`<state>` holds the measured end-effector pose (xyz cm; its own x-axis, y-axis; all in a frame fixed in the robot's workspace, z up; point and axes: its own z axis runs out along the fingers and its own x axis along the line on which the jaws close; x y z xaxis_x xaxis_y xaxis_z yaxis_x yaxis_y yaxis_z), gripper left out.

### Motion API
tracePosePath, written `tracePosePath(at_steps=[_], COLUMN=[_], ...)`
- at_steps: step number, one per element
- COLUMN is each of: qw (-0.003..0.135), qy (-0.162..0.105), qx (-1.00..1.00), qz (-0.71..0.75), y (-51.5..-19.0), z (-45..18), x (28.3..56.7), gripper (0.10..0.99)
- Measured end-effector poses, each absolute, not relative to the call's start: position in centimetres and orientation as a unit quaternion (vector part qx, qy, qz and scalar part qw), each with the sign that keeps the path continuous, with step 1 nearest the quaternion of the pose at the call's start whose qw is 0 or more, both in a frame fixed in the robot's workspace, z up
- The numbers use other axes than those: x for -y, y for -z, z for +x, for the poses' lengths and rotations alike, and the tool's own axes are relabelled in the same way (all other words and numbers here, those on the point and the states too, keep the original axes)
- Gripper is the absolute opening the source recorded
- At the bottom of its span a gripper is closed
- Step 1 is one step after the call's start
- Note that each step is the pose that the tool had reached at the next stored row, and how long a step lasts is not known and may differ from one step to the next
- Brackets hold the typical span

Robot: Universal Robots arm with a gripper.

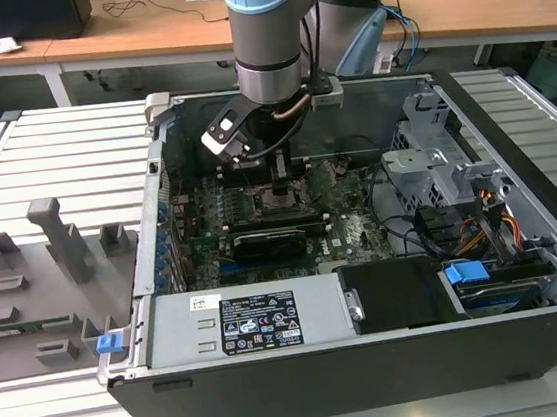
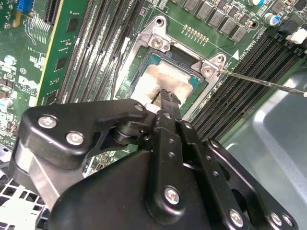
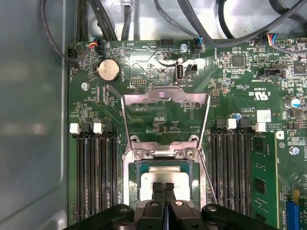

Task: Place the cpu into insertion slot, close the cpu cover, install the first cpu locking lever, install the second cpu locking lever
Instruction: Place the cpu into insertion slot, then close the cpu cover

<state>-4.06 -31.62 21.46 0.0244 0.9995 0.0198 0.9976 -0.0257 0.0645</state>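
Going by the exterior view: one grey fixture plate (image 1: 27,297) sits on the slatted table (image 1: 50,144) at 9 o'clock from the one open case (image 1: 378,378). One arm (image 1: 263,29) drops in from 12 o'clock, wrist almost upright, claw (image 1: 280,175) low over the board mid-case. In the first wrist view the one cpu (image 3: 165,177) lies flat in the insertion slot (image 3: 144,165), with two banks of memory slots (image 3: 96,172) flanking it. The claw's two fingers (image 3: 157,191) are pinched together at the chip's top, gripping nothing. The one cpu cover (image 3: 144,98) stands flipped open. In the second wrist view, one thin locking lever (image 2: 261,82) sticks out loose.
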Motion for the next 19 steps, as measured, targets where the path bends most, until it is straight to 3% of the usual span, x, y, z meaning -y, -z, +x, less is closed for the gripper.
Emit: tracePosePath(at_steps=[19], qw=[0.017], qy=[-0.029], qx=[-0.698], qz=[0.716], y=[-22.5], z=[-4.1], x=[31.6], gripper=[0.106])
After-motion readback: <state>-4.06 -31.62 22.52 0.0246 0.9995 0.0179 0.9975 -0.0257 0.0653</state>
